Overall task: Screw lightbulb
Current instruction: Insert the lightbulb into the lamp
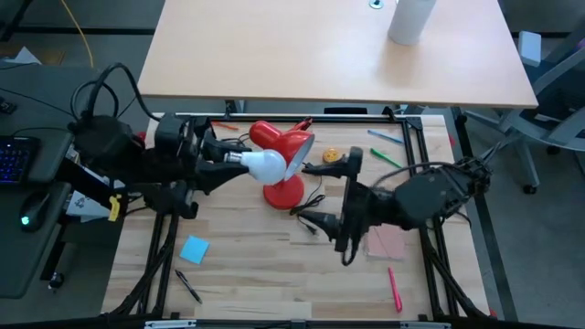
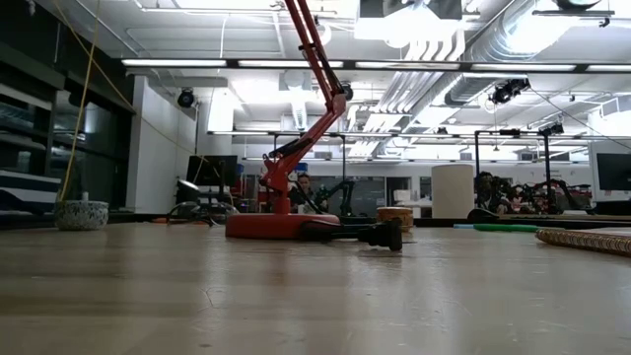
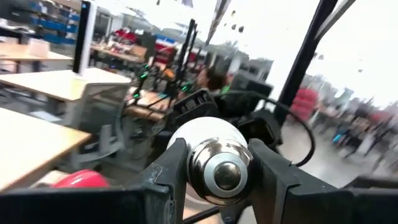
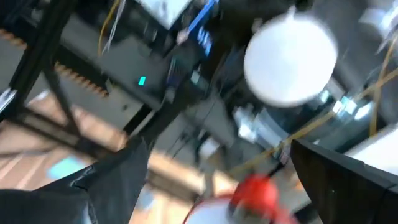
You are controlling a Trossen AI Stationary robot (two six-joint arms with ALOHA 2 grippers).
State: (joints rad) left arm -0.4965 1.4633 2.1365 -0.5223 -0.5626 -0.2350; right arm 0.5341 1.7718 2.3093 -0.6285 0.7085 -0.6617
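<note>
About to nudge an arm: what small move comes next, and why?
Probably have the open right gripper close on the bulb's glass end to take it from the left one. The left gripper grips the lightbulb by its base, glass end at the shade, so a handover is needed.

You've got a white lightbulb (image 1: pixel 266 163) with a shiny silver screw base, pinched in the black left gripper (image 1: pixel 230 157). Just beside the bulb sits the bright red lamp (image 1: pixel 284 146), red shade and red round foot. The right gripper (image 1: pixel 331 195) past the lamp is black too. Near the lamp's foot you'll see a small yellow-orange round thing (image 1: pixel 330 156), and beyond it a green pen and a blue pen. On the pale striped wood table (image 1: pixel 256 274), well away from the lamp, lie a light blue sticky note (image 1: pixel 194 249), a pinkish square pad (image 1: pixel 387 242) and a red pen (image 1: pixel 395 289).
</note>
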